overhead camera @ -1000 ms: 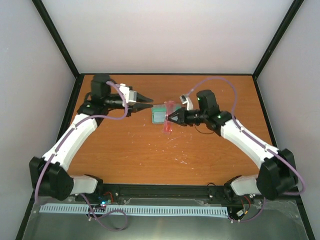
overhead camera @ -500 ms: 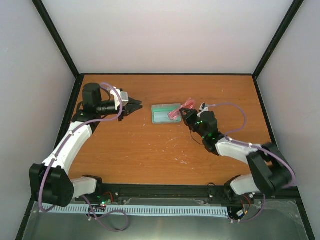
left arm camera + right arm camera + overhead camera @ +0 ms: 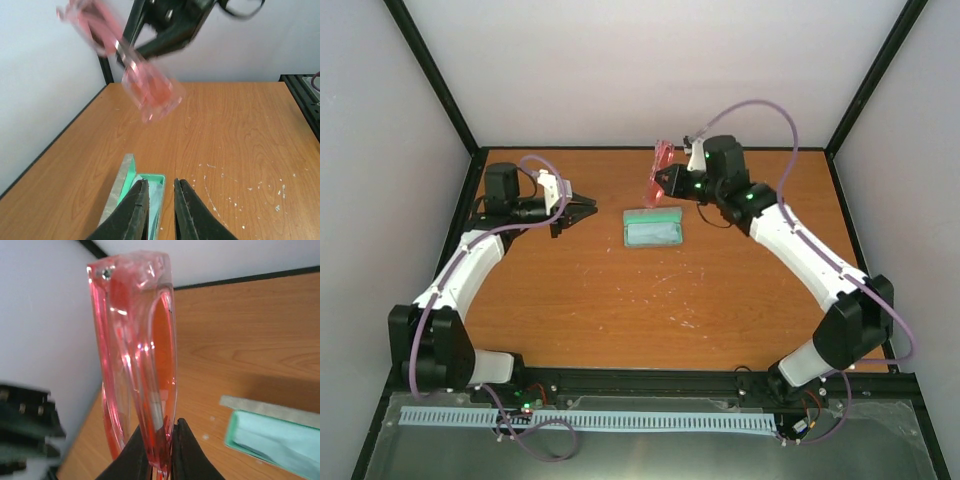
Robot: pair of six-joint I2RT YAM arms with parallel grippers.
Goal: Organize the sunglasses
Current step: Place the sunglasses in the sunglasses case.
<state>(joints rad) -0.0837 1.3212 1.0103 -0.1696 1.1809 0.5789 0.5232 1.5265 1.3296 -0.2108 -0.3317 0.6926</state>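
Observation:
The sunglasses (image 3: 663, 168), with a red-pink translucent frame, hang folded in the air over the back of the table, held near the middle. My right gripper (image 3: 667, 181) is shut on them; in the right wrist view the frame (image 3: 140, 350) stands upright between the fingertips (image 3: 162, 427). They show blurred in the left wrist view (image 3: 147, 87). The grey case (image 3: 653, 227) lies open on the table with green lining and a light blue cloth (image 3: 285, 440) inside. My left gripper (image 3: 585, 210) is left of the case, slightly open and empty (image 3: 158, 182).
Black frame posts and white walls close in the table on the left, right and back. The wooden table (image 3: 620, 300) has small white specks in front of the case. The case lid edge (image 3: 117, 185) lies to the right of my left fingers.
My right gripper has swung about with the sunglasses, from beside the case up and toward the back wall. My left gripper has drawn back to the left, away from the case.

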